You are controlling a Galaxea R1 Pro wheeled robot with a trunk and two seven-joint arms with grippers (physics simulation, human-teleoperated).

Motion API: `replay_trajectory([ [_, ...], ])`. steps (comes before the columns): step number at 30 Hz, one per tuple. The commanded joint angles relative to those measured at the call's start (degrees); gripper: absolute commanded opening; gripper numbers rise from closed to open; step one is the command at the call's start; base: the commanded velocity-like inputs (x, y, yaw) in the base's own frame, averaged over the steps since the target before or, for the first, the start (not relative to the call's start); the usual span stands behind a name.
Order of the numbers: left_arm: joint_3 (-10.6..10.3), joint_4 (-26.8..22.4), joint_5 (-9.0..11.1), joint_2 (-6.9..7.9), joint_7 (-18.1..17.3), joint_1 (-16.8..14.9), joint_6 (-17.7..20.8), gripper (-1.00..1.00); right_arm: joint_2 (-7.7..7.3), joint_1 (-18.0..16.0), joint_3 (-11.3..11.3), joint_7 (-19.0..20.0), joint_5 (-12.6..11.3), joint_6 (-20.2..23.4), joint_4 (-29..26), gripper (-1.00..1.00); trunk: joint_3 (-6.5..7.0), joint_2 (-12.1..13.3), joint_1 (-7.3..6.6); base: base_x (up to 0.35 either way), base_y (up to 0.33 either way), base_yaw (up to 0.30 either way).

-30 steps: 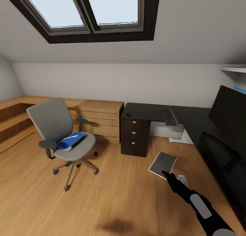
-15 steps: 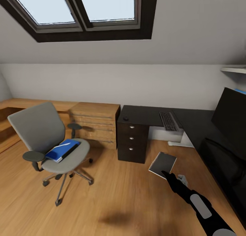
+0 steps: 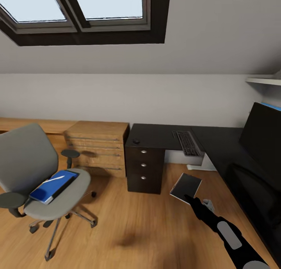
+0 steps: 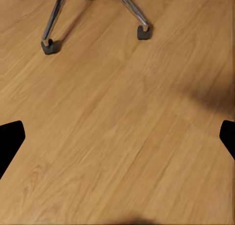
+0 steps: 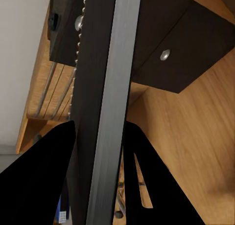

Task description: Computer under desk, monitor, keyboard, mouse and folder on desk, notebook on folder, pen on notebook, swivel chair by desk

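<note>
My right gripper (image 3: 190, 199) is shut on the near edge of the grey notebook (image 3: 186, 187), holding it in the air over the floor in front of the desk (image 3: 158, 133). In the right wrist view the notebook (image 5: 105, 88) stands edge-on between the black fingers (image 5: 41, 176). The keyboard (image 3: 188, 142) and a small black mouse (image 3: 136, 140) lie on the desk. The monitor (image 3: 262, 138) stands on its right wing. At left, the swivel chair (image 3: 23, 160) carries the blue folder (image 3: 52, 186) with the white pen (image 3: 54, 179) on it. My left gripper (image 4: 120, 137) hangs open above the floor.
A light wooden drawer unit (image 3: 97, 144) stands left of the desk's black drawers (image 3: 143, 164). A dark bulky shape (image 3: 253, 187) sits low by the desk's right wing. The chair's chrome legs and casters (image 4: 48, 46) are close to my left gripper. A shelf (image 3: 265, 81) hangs upper right.
The whole picture has shifted left and the chair looks nearer, so the camera has moved. My right gripper and the notebook keep the same place in the view.
</note>
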Motion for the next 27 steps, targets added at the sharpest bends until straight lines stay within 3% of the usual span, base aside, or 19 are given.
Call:
replay_trajectory([
  [1,0.0,0.0,0.4,-0.02,0.0,0.0,-0.2,1.0,0.02,0.0,-0.2,0.1,-0.5,0.5,0.0,-1.0,-0.06,0.0,0.03,0.332,-0.033,-0.011],
  [9,0.0,0.0,0.4,-0.02,0.0,0.0,-0.2,1.0,0.02,0.0,-0.2,0.0,-0.5,0.5,0.0,-1.0,-0.05,0.0,0.03,0.287,-0.105,-0.003],
  [18,0.0,0.0,0.4,-0.02,0.0,0.0,-0.2,1.0,0.02,0.0,-0.2,0.0,-0.5,0.5,-0.1,-1.0,-0.05,0.0,0.03,0.071,-0.018,0.0],
  [27,0.0,0.0,0.4,-0.02,0.0,0.0,-0.2,1.0,0.02,0.0,-0.1,0.1,-0.5,0.5,-0.1,-1.0,-0.05,0.0,0.03,0.322,0.0,0.0],
])
